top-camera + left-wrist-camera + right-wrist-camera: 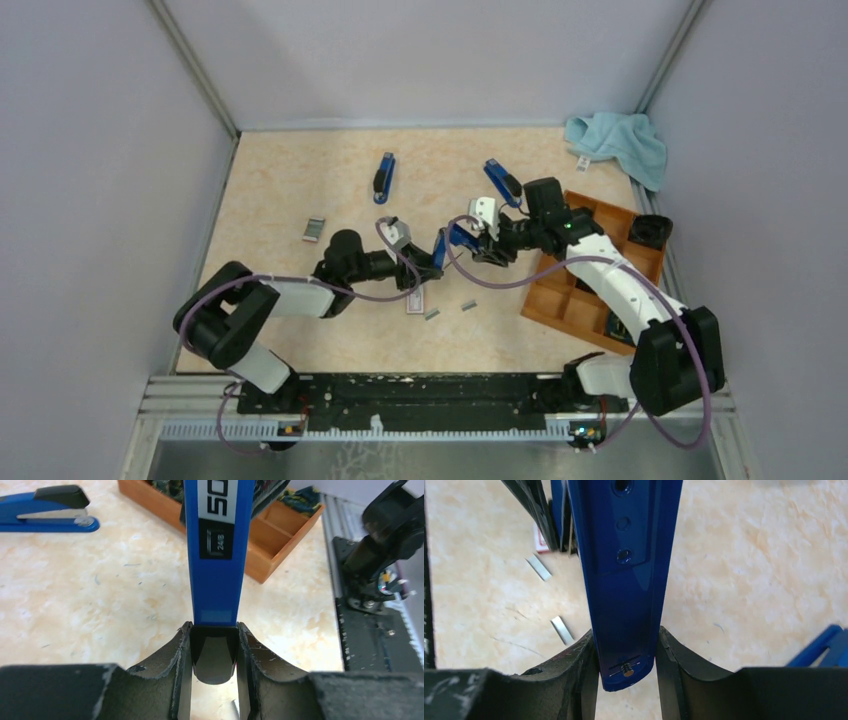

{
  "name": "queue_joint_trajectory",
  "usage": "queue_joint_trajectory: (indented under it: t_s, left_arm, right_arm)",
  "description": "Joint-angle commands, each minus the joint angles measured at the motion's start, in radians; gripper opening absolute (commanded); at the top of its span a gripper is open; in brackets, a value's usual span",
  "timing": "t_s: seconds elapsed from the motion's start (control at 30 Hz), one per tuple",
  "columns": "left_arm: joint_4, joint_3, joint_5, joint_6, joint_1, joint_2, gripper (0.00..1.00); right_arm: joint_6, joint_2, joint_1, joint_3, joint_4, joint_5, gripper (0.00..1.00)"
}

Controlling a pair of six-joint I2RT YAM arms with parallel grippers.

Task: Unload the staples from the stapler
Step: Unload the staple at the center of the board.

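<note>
Our left arm (290, 297), white and black with a violet cable, folds at its elbow near the base and reaches forward and to the right. Our right arm (620, 285) leans forward and left to meet it, the two wrists close together. The left gripper (214, 628) presses its dark padded fingers (175, 650) on the black end of a blue metal stapler (216, 545). The right gripper (625, 632) clamps the stapler's blue base end, with both pads touching it.

Stapler (624, 605) glossy blue painted metal — tray (265, 565) matt wood — tabletop (100, 605) smooth, mottled.
</note>
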Motion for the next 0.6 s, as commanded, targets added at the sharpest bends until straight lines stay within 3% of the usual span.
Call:
queue_joint_trajectory:
  t_s: [0.0, 0.27, 0.57]
  left_arm:
    - [-0.135, 0.026, 0.032, 0.139, 0.040, -0.019, 0.00]
    - [-0.231, 0.050, 0.045, 0.183, 0.066, -0.015, 0.00]
    - [-0.517, 0.106, -0.030, 0.346, 0.067, -0.101, 0.00]
  right_arm:
    - [-0.160, 0.021, -0.105, 0.053, -0.002, 0.124, 0.00]
    - [-0.203, 0.046, -0.135, 0.061, -0.016, 0.127, 0.00]
    - [-0.288, 0.025, -0.136, 0.087, -0.065, 0.167, 0.00]
